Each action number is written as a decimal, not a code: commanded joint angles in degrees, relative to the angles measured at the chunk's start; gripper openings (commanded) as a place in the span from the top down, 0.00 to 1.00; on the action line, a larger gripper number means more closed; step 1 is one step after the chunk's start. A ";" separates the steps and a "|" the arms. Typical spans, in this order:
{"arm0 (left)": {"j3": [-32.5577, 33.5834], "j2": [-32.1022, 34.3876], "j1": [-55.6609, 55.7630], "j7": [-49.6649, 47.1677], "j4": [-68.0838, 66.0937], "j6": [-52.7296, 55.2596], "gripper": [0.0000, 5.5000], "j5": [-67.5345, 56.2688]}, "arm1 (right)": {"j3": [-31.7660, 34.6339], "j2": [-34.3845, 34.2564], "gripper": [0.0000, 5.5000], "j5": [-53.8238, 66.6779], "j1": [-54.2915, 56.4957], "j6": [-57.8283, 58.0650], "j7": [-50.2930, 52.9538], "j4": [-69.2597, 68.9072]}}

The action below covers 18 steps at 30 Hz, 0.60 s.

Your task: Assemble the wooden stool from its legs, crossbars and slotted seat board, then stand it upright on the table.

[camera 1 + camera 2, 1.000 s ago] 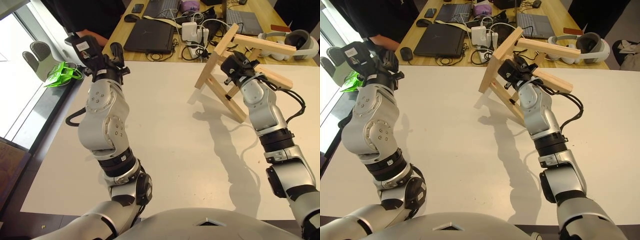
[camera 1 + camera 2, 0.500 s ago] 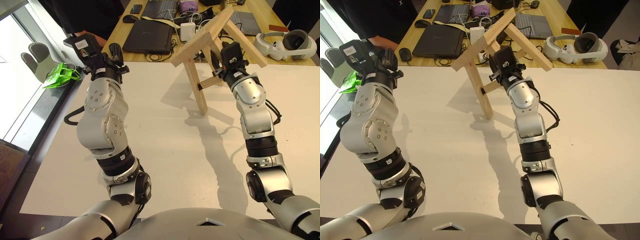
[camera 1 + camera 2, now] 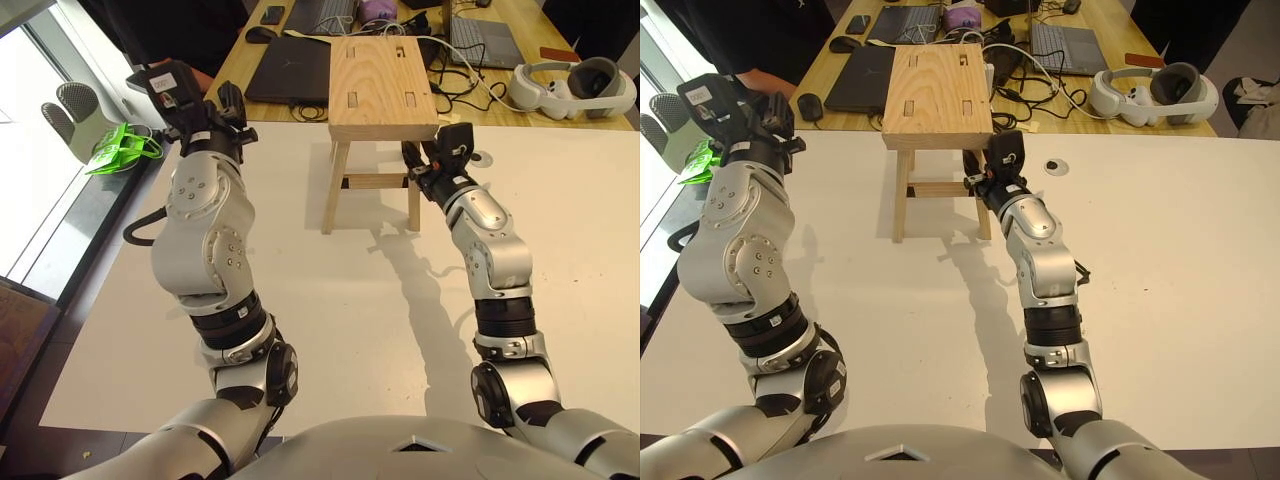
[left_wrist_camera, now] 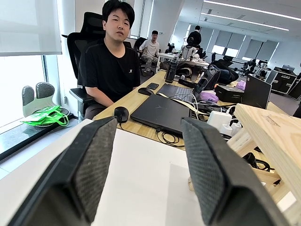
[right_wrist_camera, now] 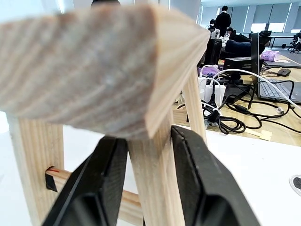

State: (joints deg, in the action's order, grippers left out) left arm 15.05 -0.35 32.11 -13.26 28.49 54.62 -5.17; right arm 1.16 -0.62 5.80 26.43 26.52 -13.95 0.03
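- Right gripper (image 3: 420, 170) is clamped on the stool (image 3: 383, 85), fingers closed around its front leg (image 5: 155, 188) at 3 o'clock, just under the seat (image 3: 937, 95).
- Pale wood, the stool stands upright at the table's (image 3: 350, 330) 12 o'clock edge, with four slots in the seat and a crossbar (image 3: 375, 181) between the front legs.
- Right wrist view shows black pads (image 5: 101, 188) pressing both sides of the leg, and a red mark at the crossbar joint.
- Left gripper (image 4: 146, 169) hangs raised near 10 o'clock, fingers partly open, empty.

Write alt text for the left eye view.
A wooden stool stands upright on the white table, the right pincer shut on its near right leg. The left pincer is raised open by the table's left edge.
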 commanded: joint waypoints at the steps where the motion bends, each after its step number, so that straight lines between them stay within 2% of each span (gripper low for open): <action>1: -0.66 0.09 0.26 0.09 -0.22 -0.28 0.55 0.15 | 0.86 -0.98 0.62 3.26 -1.52 0.34 0.46 -3.82; 5: -2.27 0.52 -1.69 1.16 0.55 -1.14 0.55 0.26 | 1.16 -2.76 0.53 7.61 -6.42 2.56 1.75 -12.76; 11: -7.83 3.23 -6.49 4.60 2.00 -4.85 0.55 1.87 | 3.17 -3.00 0.53 9.68 -14.21 4.10 5.92 -25.22; 15: -14.52 2.43 -22.27 8.00 10.30 -10.64 0.55 1.04 | 5.31 0.12 0.53 6.85 -20.80 0.89 7.74 -32.43; 18: -24.22 1.50 -38.56 8.60 12.78 -22.01 0.55 2.58 | 3.15 -0.12 0.53 3.92 -29.66 -4.34 8.70 -33.77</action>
State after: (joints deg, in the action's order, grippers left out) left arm -3.64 1.55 1.30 -5.22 40.10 38.07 -3.96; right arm 5.74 -0.22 11.26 1.47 24.58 -6.12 -32.83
